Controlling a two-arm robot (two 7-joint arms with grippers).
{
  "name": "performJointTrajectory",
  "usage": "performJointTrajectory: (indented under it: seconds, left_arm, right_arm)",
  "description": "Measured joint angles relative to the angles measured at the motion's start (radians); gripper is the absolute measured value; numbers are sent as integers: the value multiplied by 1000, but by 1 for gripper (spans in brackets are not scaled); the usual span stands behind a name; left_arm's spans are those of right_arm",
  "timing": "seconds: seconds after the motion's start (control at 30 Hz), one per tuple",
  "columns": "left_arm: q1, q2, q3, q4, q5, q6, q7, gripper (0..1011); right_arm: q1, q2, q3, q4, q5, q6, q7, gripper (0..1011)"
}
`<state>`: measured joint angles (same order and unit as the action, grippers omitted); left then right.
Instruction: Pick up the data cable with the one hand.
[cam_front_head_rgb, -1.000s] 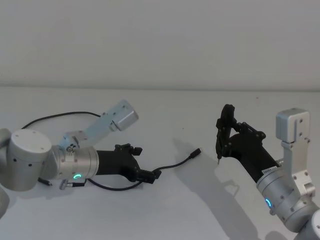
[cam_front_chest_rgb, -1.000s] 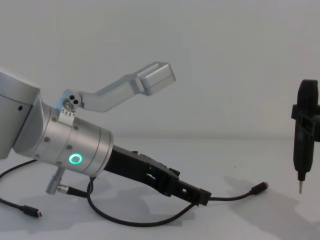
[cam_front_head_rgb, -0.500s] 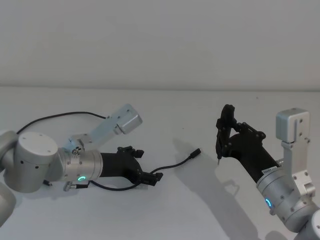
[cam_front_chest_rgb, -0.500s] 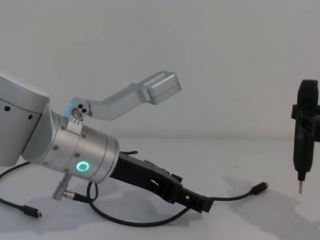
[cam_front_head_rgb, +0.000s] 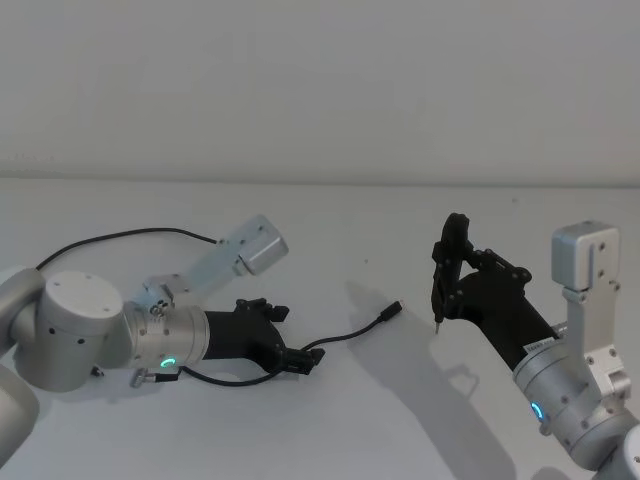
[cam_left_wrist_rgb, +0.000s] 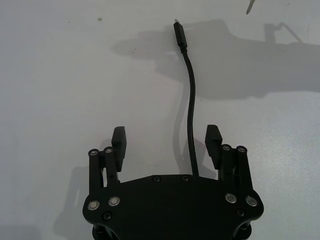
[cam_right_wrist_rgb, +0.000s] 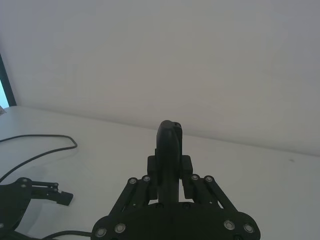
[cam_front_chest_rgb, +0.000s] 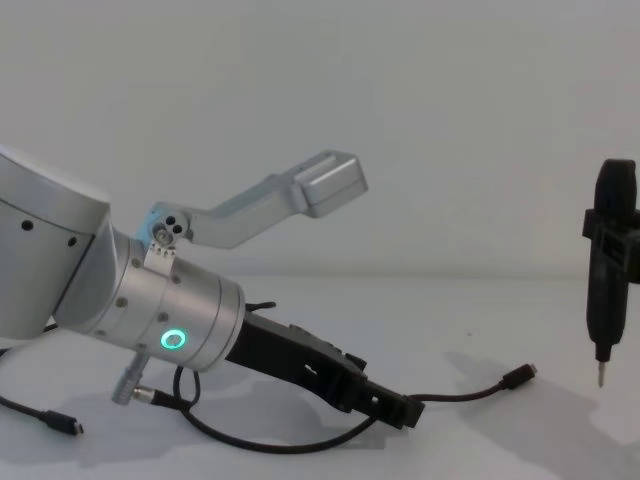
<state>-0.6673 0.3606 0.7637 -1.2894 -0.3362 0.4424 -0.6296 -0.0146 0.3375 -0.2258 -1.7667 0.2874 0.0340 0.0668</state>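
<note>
The data cable (cam_front_head_rgb: 352, 329) lies on the white table, a thin black line ending in a small silver-tipped plug (cam_front_head_rgb: 396, 308). My left gripper (cam_front_head_rgb: 305, 360), on the silver arm with the green ring, is low over the cable and open. In the left wrist view the cable (cam_left_wrist_rgb: 190, 100) runs between the fingers (cam_left_wrist_rgb: 119, 142), closer to one pad, untouched. From the chest the left gripper (cam_front_chest_rgb: 402, 412) points down at the cable (cam_front_chest_rgb: 470, 395). My right gripper (cam_front_head_rgb: 452, 285) is raised at the right, shut on a slim black pointed tool (cam_front_chest_rgb: 610, 260).
The same thin black cable (cam_front_head_rgb: 120, 236) curves behind the left arm. A silver barrel connector (cam_front_chest_rgb: 138, 393) hangs from the arm, with a small black plug (cam_front_chest_rgb: 62, 424) nearby. The white table (cam_front_head_rgb: 330, 430) spreads open between the arms, with a plain wall behind.
My left arm has shifted slightly nearer and lower, bringing its open gripper down along the cable. The cable and the right arm have not moved.
</note>
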Motion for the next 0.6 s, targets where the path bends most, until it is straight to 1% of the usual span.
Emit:
performJointTrajectory:
  seconds: [0.03,0.07,0.13,0.2,0.23,0.27,0.3,0.33,0.37,0.4,0.43,0.5,0.57,0.6]
  left_arm:
    - [0,0,0,1,1,0,1,936]
    - [0,-1,0,1,1,0,1,891]
    - [0,-2,0,2,2,0,2,867]
    - [0,-2,1,3,3,-1,3,770]
    - [0,-3,1,3,3,-1,3,770]
    - [-1,-3,1,4,4,-1,3,716]
    - [-1,-3,1,4,4,-1,4,685]
    - [-1,-3,1,4,4,-1,4,685]
    - [-1,-4,1,5,5,-1,4,641]
    - [-1,-4,1,5,5,-1,4,641]
    - [-1,-4,1,5,5,-2,5,578]
    - [-1,-5,2,6,6,-2,5,497]
    - [-1,-5,2,6,6,-2,5,457]
    - [-1,-5,2,6,6,-2,5,416]
  right_arm:
    - [0,0,0,0,0,0,0,275]
    - [0,0,0,0,0,0,0,274]
    - [0,0,0,0,0,0,0,275]
    - [0,0,0,0,0,0,0,274]
    - [0,0,0,0,0,0,0,274]
    - [0,0,0,0,0,0,0,274]
    - [0,0,0,0,0,0,0,275]
    - [0,0,0,0,0,0,0,275]
    - [0,0,0,0,0,0,0,275]
    - [0,0,0,0,0,0,0,275]
    - [0,0,0,0,0,0,0,274]
    - [0,0,0,0,0,0,0,275]
    - [0,0,0,0,0,0,0,275]
    - [0,0,0,0,0,0,0,274]
